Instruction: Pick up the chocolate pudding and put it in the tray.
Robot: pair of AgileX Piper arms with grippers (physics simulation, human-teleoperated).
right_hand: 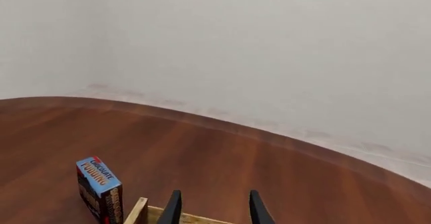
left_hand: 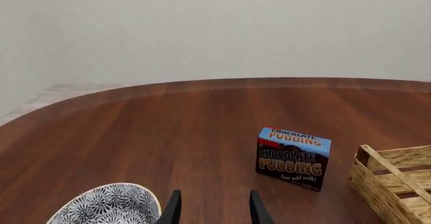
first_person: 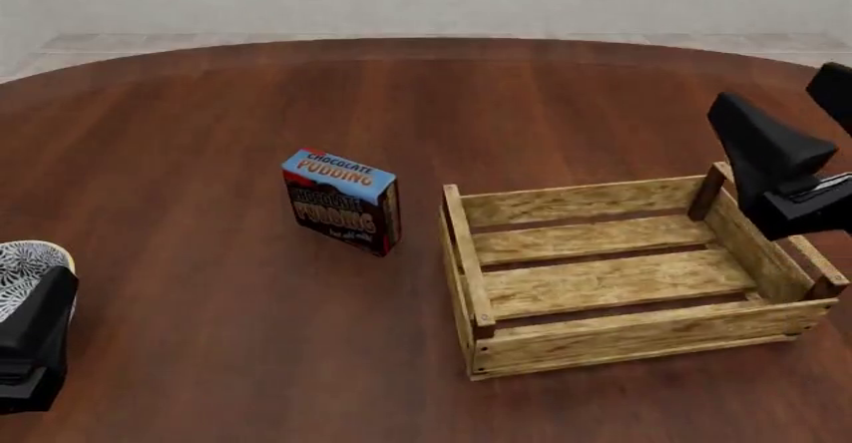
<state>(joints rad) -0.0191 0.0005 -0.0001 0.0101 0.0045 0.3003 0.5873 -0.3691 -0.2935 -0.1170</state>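
- The chocolate pudding [first_person: 342,201] stands upright on the counter [first_person: 200,293], light blue top up, its lettered front turned toward the arms' side; nothing touches it.
- The tray [first_person: 469,263], a slatted wooden crate, sits just beside the carton on its right, apart from it by a narrow strip of bare wood. Nothing lies on its slatted bottom, so it can take the carton.
- The left gripper [left_hand: 214,207] is parted and holds nothing; its fingers frame bare counter short of the carton. In the front view that arm shows only at the lower left edge, well apart from the carton, just in front of a white patterned bowl [first_person: 24,263].
- The right gripper [right_hand: 214,207] is likewise parted and holds nothing. Judged from the front view, it hangs over the tray's far right corner, though its height above the rim is hard to read.
- Judgement: the pick has not begun. The left arm has open counter between itself and the carton; only the bowl sits close to its start.
- The carton's sides toward the left and the far edge are free. The side facing the tray's near post gives the least room for a finger.
- Risk: the tray wall must be cleared on transfer, or the carton may catch on the rim.
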